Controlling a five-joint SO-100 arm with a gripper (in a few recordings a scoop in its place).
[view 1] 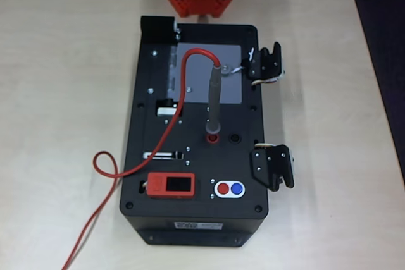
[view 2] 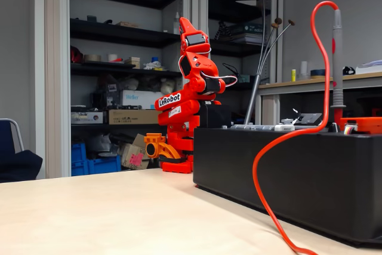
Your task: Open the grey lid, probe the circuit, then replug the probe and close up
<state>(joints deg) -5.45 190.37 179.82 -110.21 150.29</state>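
Grey lid (view 1: pixel 209 74), flat and shut at twelve o'clock on black box (view 1: pixel 196 131); light, rigid, best lifted by its knob. Probe (view 1: pixel 213 102) upright in red socket (view 1: pixel 212 137), slim, cable-tethered. Claw (view 2: pixel 186 28) folded away, opening unclear.

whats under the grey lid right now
Cannot be seen: the grey lid lies shut and flat on the black box, covering whatever is below. Beside it, the probe stands plugged in the red socket.
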